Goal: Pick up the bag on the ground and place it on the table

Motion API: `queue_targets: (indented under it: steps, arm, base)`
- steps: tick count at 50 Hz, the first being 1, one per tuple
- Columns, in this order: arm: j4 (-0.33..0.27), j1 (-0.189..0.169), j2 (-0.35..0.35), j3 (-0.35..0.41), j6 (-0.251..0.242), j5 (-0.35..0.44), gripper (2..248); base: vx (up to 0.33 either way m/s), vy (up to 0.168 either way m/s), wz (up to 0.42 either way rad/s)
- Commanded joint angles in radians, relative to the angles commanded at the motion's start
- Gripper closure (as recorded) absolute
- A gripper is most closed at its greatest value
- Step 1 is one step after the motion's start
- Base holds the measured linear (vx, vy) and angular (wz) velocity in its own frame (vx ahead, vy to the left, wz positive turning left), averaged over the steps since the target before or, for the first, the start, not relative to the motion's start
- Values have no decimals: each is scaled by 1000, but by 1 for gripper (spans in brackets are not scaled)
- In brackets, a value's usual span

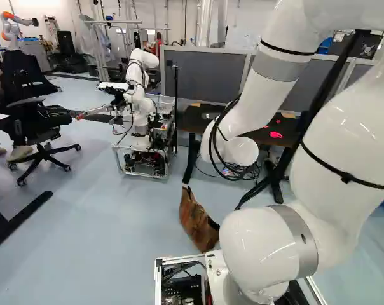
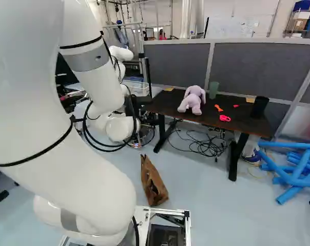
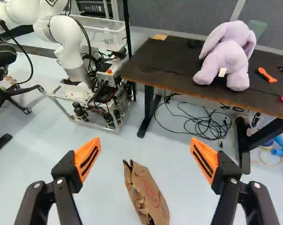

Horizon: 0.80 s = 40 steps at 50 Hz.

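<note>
Facing the bag on the floor, fingers spread wide apart, table edge beyond.

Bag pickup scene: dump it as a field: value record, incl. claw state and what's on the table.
bag: brown, on floor between base and table
claw: open, bag not gripped
table: dark top, ahead of the bag
on table: purple plush toy, green cup, black container, orange tool, pink item
under table: loose black cables
near table: another robot on one side, blue tubes on the other
task status: bag not yet on table
</note>
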Motion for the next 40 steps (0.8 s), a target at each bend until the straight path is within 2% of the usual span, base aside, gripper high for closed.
queue_targets:
  steps: [40]
  arm:
    - [0,34,-239,-138,0,-193,3]
  base:
    - [0,0,0]
